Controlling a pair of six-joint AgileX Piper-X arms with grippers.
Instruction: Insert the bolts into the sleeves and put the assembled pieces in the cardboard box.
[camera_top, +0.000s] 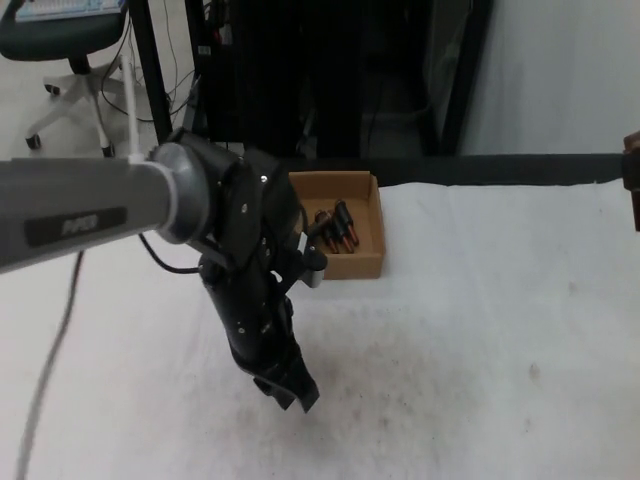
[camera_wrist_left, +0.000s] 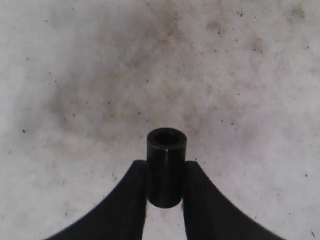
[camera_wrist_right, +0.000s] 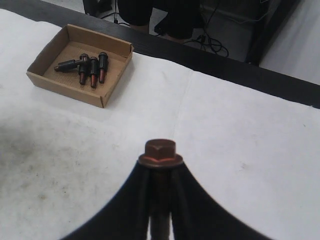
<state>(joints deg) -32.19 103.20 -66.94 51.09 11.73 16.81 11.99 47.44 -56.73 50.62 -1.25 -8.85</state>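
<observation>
Left end effector (camera_wrist_left: 166, 172) tight on sleeve (camera_wrist_left: 166, 147), right end effector (camera_wrist_right: 160, 172) on bolt (camera_wrist_right: 160, 151)

Black sleeve (camera_wrist_left: 166, 167) clamped, bore showing, coppery hex bolt (camera_wrist_right: 160, 153) clamped, cardboard box (camera_wrist_right: 65, 89) holding perhaps four assembled pieces (camera_wrist_right: 93, 70)

The right gripper (camera_wrist_right: 160, 171) clamps a copper-coloured hex-headed metal bolt (camera_wrist_right: 160, 152) between its black jaws above the white cloth-covered table (camera_wrist_right: 240, 150), well apart from a shallow brown cardboard box (camera_wrist_right: 65, 86) holding four dark sleeved bolts (camera_wrist_right: 90, 67).
</observation>
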